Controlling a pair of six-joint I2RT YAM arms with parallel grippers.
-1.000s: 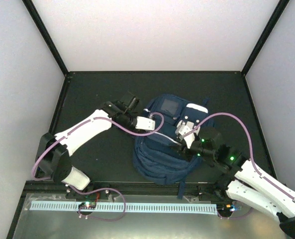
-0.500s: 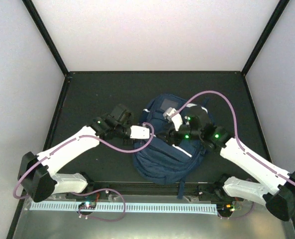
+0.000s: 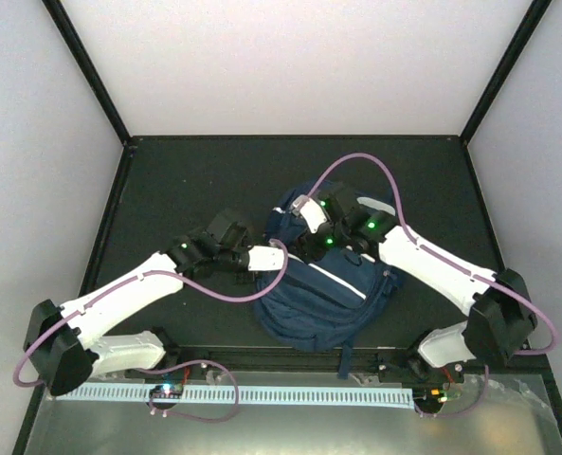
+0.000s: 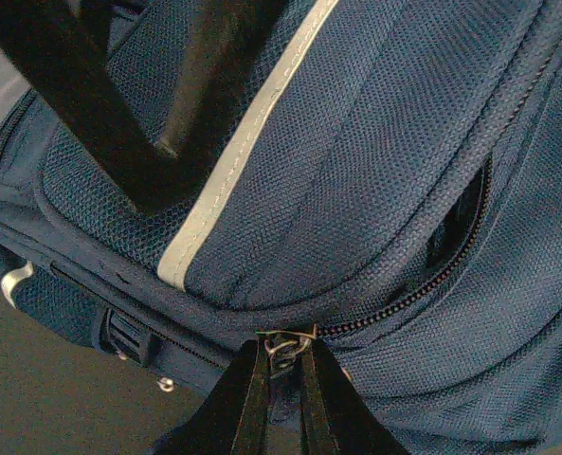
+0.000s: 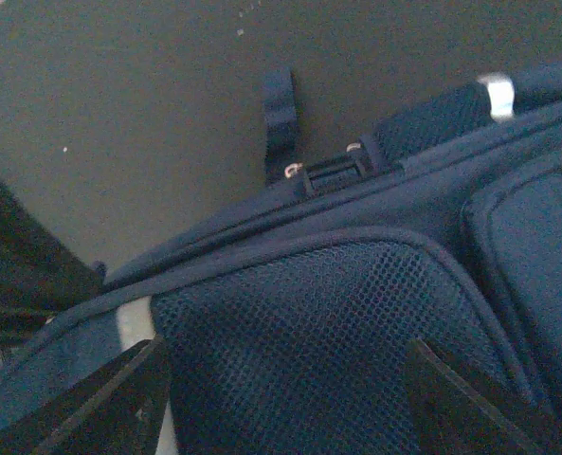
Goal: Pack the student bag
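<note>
We see 2 arms reaching from the near edge of a dark table (image 3: 186,180) toward 1 navy bag (image 3: 323,303), which lies flat at the table's middle, its top end pointing away from us.

Nearest, the left gripper (image 4: 281,353) is clenched on 1 small metal zip pull (image 4: 282,341) at the bag's left side. To the right of the pull the zip gapes, showing its teeth. 1 white stripe (image 4: 252,142) runs up the fabric above it.

Farther back, the right gripper (image 5: 290,398) hovers over the bag's upper part with its jaws released and wide apart, grasping nothing. Mesh fabric lies beneath it, and 1 black buckle (image 5: 328,172) sits at the bag's edge beyond.

We judge the step to be working the zip of 1 compartment. Whether it is being opened or closed we cannot tell. The next move likely calls for the right gripper to pin the fabric down while the left draws the pull along its curved track without losing its pinch.
</note>
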